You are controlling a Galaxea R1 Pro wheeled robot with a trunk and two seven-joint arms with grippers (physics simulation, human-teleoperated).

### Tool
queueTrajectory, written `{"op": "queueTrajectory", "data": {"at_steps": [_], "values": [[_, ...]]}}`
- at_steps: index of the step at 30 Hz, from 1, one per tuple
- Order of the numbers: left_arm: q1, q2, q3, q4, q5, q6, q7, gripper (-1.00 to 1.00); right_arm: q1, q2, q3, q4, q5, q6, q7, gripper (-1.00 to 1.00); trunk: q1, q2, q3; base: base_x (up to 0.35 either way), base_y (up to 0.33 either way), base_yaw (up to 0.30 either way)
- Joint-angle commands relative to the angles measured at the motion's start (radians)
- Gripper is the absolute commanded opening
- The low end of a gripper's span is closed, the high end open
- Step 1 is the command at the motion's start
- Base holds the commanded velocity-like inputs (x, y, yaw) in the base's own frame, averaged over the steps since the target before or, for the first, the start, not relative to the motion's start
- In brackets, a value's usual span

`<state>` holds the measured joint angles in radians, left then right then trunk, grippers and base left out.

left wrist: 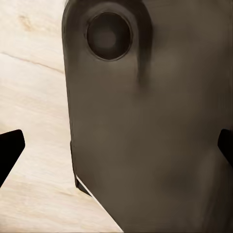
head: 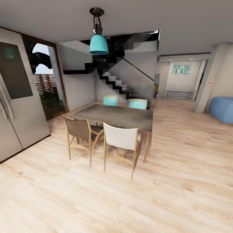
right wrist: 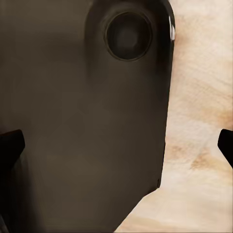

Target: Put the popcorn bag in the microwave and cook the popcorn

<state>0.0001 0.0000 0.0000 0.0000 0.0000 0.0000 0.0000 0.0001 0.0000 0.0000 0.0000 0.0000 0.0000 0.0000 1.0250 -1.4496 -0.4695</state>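
- You face a dining area over a light wood floor (head: 181, 181) that runs from the foreground to the far walls.
- At the left edge of the head view stands a tall grey refrigerator (head: 19, 97) with a dark panel in its door; a glazed opening shows greenery just beyond it.
- A black-and-white staircase (head: 116, 77) climbs behind the dining table (head: 119, 117), whose top is dark grey.
- Four chairs surround the table: a brown chair (head: 81, 131) and a white chair (head: 121, 139) on the near side, two teal chairs (head: 124, 103) on the far side.
- A teal pendant lamp (head: 98, 43) hangs above the table.
- A blue seat (head: 223, 108) sits at the right edge; teal wall lettering (head: 181, 69) reads "Welcome HOME".
- In the left wrist view, the left gripper (left wrist: 116, 145) has its dark fingertips (left wrist: 9, 148) at opposite frame edges: jaws wide, holding nothing, over a dark robot body panel (left wrist: 150, 136).
- In the right wrist view, the right gripper (right wrist: 116, 145) stands the same: fingertips (right wrist: 9, 148) spread wide, nothing between them.
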Motion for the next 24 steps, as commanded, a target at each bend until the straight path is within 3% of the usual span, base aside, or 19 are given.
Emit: {"op": "queueTrajectory", "data": {"at_steps": [1,6,14,24], "values": [[0.000,0.000,0.000,0.000,0.000,0.000,0.000,1.00,0.000,0.000,0.000,0.000,0.000,0.000,0.000,1.00,0.000,0.000,0.000,0.000,0.000,0.000],[-0.002,-0.005,0.009,-0.009,0.005,-0.002,-0.008,1.00,-0.001,0.003,0.002,0.003,-0.001,0.003,0.002,1.00,0.000,0.000,0.000,0.000,0.000,0.000],[-0.002,-0.005,0.027,-0.054,0.050,-0.047,-0.007,1.00,-0.005,0.003,0.000,0.003,0.001,0.002,0.002,1.00,0.000,0.000,0.000,0.000,0.000,0.012],[-0.002,-0.004,0.028,-0.088,0.097,-0.060,-0.006,1.00,-0.005,0.003,0.008,0.003,0.007,-0.036,0.002,1.00,0.000,0.000,0.000,0.000,0.000,0.245]]}}
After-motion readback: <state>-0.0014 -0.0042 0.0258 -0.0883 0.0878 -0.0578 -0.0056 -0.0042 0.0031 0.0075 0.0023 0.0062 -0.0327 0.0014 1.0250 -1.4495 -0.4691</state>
